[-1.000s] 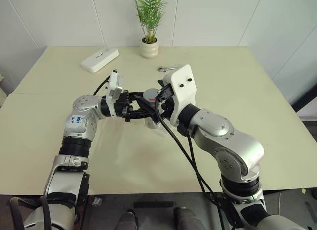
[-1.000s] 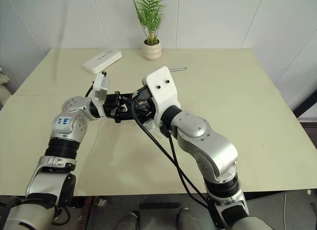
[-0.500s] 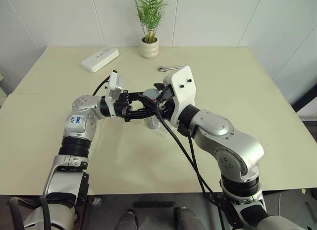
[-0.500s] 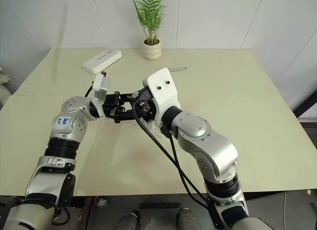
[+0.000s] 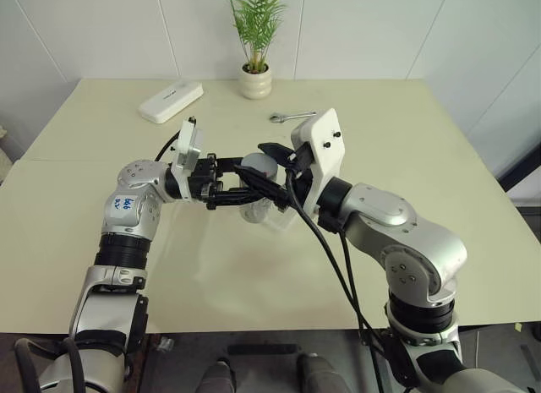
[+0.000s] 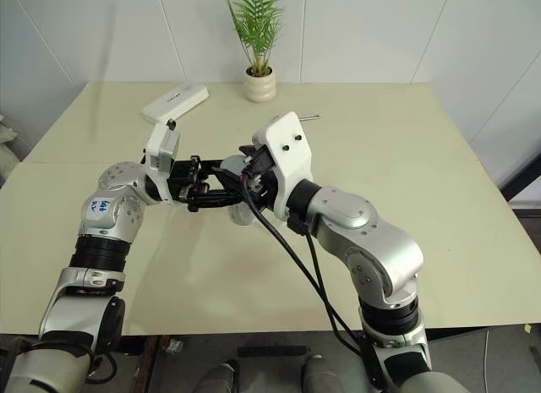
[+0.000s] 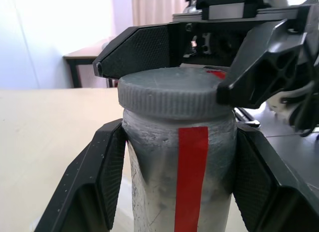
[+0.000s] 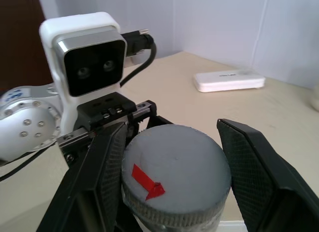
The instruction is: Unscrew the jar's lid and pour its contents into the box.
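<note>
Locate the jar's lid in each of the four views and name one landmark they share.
Left eye view: the lid sits at picture centre, between the two arms' black fingers.
Right eye view: the lid lies left of centre, largely hidden behind the fingers.
Left wrist view: the lid caps the jar, centre frame.
Right wrist view: the lid is at lower centre, red mark up.
Shared landmark: the lid's red mark, in both wrist views.

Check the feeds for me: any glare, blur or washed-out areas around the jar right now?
Left wrist view: jar and lid sharp, the bright background washed out. Right wrist view: lid crisp, the white case behind it soft. Left eye view: even light, no glare, jar largely hidden by the grippers.
</note>
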Motion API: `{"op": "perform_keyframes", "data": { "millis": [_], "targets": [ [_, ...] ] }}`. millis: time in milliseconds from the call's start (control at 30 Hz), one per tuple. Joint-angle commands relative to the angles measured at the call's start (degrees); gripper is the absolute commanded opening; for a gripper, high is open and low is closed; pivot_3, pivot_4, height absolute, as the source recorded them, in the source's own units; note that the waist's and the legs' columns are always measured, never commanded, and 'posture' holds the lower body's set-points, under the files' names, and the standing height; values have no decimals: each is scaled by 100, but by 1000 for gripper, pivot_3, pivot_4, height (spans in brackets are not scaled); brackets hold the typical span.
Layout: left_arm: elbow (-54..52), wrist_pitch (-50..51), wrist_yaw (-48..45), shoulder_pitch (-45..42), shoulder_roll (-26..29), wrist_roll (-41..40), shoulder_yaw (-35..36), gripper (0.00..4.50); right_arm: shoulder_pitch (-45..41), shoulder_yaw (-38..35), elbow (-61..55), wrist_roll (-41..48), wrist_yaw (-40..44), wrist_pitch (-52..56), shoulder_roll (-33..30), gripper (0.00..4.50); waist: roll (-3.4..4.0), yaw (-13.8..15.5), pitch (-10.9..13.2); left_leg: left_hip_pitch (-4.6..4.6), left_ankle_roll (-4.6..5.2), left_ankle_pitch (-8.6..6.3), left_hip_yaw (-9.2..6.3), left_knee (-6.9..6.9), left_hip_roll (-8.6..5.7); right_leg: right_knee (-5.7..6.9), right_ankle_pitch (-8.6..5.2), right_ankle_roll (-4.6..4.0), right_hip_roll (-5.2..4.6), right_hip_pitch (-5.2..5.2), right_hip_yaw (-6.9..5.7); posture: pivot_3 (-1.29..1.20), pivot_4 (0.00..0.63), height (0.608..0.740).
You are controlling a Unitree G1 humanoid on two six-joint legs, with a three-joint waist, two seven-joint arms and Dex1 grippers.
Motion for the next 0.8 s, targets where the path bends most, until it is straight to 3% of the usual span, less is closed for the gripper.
{"op": "perform_keyframes", "data": {
  "millis": [33, 300, 800],
  "targets": [
    [142, -57, 57, -84, 14, 14, 124, 2611, -257, 212, -359, 721, 995, -432, -41, 2555, 0, -3, 0, 0, 0, 0, 0, 0, 0, 0, 0, 0, 0, 0, 0, 0, 150, 740],
    [576, -115, -427, -171, 6, 184, -111, 2610, -535, 347, 32, 818, 2263, -970, -460, 2555, 0, 1, 1, -1, 0, 0, 0, 0, 0, -2, 0, 0, 0, 0, -1, 0, 150, 740],
    [1350, -478, -996, -531, 114, 292, -607, 2609, -741, 317, 451, 1059, 3419, -1630, -644, 2555, 1, 4, 1, -2, 0, 0, -1, 0, 0, -2, -1, 2, 0, 0, -3, 0, 150, 740]
  ]
}}
